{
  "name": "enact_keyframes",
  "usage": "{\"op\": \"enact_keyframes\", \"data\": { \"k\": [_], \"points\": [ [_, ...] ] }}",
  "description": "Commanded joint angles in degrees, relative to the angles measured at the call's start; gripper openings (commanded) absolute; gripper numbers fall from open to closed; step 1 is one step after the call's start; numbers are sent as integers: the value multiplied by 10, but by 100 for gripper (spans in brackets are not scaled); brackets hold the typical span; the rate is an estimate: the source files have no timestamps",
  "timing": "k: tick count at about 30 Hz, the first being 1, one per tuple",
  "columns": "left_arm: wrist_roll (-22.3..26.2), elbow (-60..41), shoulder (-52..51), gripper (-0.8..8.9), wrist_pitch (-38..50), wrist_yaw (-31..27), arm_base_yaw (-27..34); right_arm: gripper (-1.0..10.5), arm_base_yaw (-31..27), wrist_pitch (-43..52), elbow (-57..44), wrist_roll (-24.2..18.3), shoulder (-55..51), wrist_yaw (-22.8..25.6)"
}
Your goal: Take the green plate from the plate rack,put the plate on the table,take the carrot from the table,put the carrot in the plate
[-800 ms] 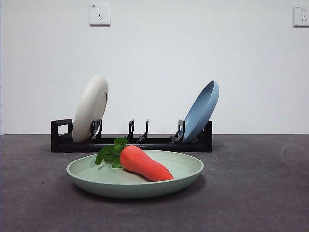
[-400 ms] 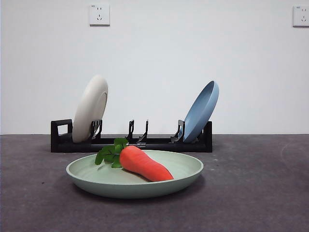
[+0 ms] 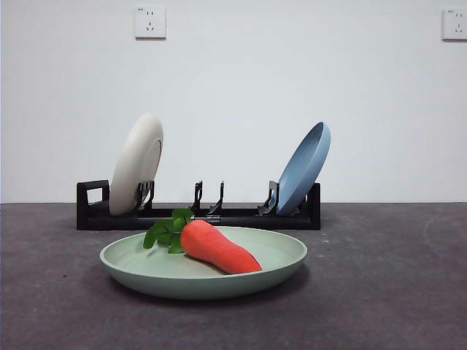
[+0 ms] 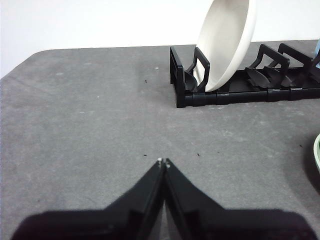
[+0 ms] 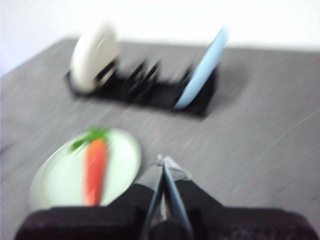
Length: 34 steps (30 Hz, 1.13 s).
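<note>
Nothing on the table (image 3: 394, 292) has shifted since a moment ago: the carrot (image 3: 217, 246) lies in the green plate (image 3: 277, 257), in front of the plate rack (image 3: 241, 216). Right gripper (image 5: 163, 161), jaws pressed together and empty, is rising well above the table, off to one side of the plate. Left gripper (image 4: 163, 161), likewise closed on nothing, sits over bare table, well apart from the plate, the rack ahead of it.
</note>
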Motion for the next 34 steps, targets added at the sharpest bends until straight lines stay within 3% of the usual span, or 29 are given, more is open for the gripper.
{"op": "enact_keyframes", "data": {
  "k": [1, 4, 10, 19, 34],
  "points": [
    [-4, -4, -2, -3, -4, 0, 1, 1, -38, 71, -82, -17, -43, 2],
    [-4, -4, -2, -3, -4, 0, 1, 1, -72, 155, -179, -1, -90, 1],
    [-4, -4, -2, -3, -4, 0, 1, 1, -112, 263, -332, 79, -154, 1],
    [-4, -4, -2, -3, -4, 0, 1, 1, -118, 267, -400, 74, -173, 1],
    [-4, -4, -2, -3, -4, 0, 1, 1, -117, 271, -401, 64, -173, 2]
  ]
}}
